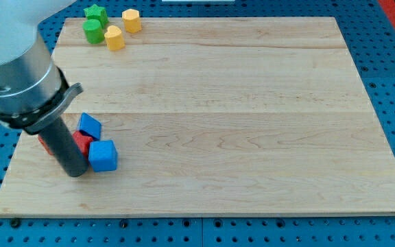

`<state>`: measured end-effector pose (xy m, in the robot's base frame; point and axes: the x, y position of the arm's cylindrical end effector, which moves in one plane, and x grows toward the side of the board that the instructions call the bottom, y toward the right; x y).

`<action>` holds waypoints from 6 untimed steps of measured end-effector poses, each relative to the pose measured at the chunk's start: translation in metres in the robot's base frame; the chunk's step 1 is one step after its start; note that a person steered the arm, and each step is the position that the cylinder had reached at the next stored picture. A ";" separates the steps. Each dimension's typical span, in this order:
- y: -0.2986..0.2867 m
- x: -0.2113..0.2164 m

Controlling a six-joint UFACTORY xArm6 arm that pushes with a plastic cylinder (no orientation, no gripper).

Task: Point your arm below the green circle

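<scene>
The green circle [92, 31], a round green block, stands near the view's top left of the wooden board [238, 103]. A green star [96, 13] sits just above it. Two yellow blocks [114, 38] [131, 20] lie to its right. My tip [77, 171] is far below it, at the view's lower left, touching the left side of a blue cube [103, 156]. Another blue block [89, 126] and a red block [81, 141] lie just above the tip, and another red block [45, 144] is partly hidden behind the rod.
The arm's grey body [16, 62] covers the board's left edge around its middle. The board's left edge is close to the tip. A blue pegboard table [389, 82] surrounds the board.
</scene>
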<state>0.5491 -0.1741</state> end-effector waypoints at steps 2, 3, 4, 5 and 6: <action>0.061 -0.076; 0.064 -0.080; 0.057 -0.085; 0.089 -0.148; 0.095 -0.184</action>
